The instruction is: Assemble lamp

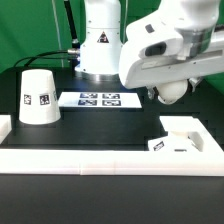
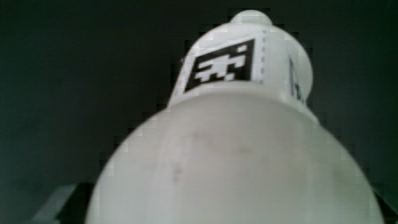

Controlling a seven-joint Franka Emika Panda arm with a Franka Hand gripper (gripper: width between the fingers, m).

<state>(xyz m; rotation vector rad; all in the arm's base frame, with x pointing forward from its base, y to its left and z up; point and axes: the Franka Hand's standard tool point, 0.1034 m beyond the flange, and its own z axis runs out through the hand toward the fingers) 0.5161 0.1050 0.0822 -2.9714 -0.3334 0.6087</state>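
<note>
Overhead, we see the tool (image 1: 166,86) clamped on the bulb (image 1: 172,95), holding it in the air above the dark counter (image 1: 110,125) toward the exterior view's right. The wrist view shows the bulb close up, a tag on its narrow end. Below it the base (image 1: 186,136) rests by the white rail (image 1: 100,160). The shade (image 1: 38,97) stands well apart at the exterior view's left, near the marker board (image 1: 98,99).

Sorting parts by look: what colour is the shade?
The shade is white with black-and-white tags; best in the exterior view.

bulb (image 1: 172,94) half hidden under arm (image 1: 165,50), blurred, cropped
</note>
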